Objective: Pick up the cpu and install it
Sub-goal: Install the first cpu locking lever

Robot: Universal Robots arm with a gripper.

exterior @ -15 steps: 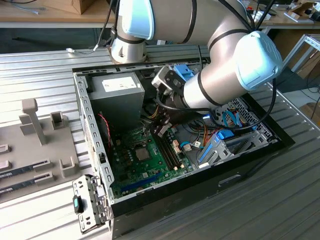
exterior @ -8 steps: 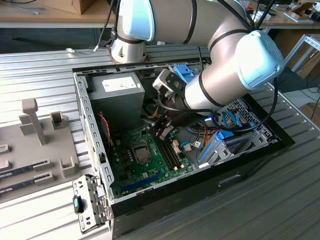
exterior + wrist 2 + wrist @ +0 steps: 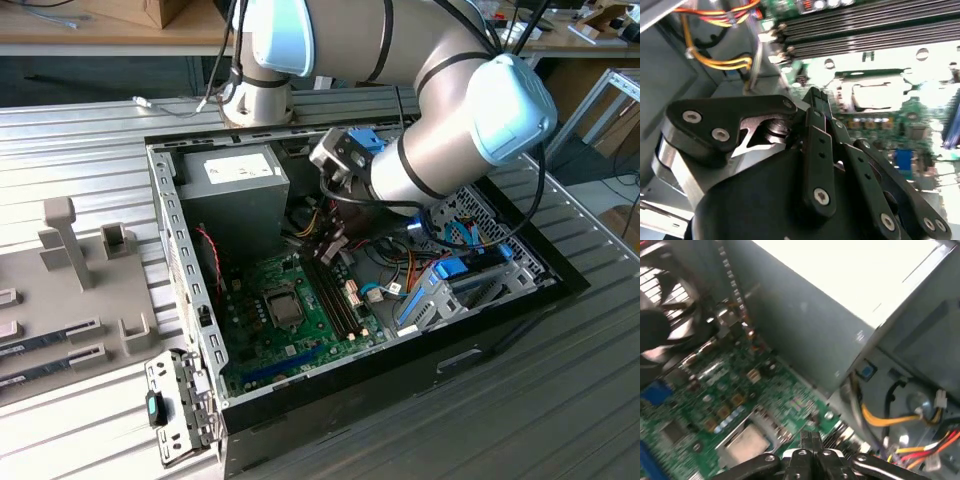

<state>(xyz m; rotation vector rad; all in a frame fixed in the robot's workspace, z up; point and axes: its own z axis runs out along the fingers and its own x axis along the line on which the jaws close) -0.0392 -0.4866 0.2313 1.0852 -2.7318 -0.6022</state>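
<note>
Above the motherboard (image 3: 290, 310), the gripper (image 3: 816, 96) hangs with jaws pressed together, empty, near the cpu (image 3: 875, 95).

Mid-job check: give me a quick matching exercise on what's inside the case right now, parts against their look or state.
Things:
1. cpu
2. power supply
3. memory slots
4. claw

Look or state:
A. large grey box
B. black, tips closed together
C. small silvery square
D. long, thin, dark, lying side by side

Pairs: 1-C, 2-A, 3-D, 4-B
</note>
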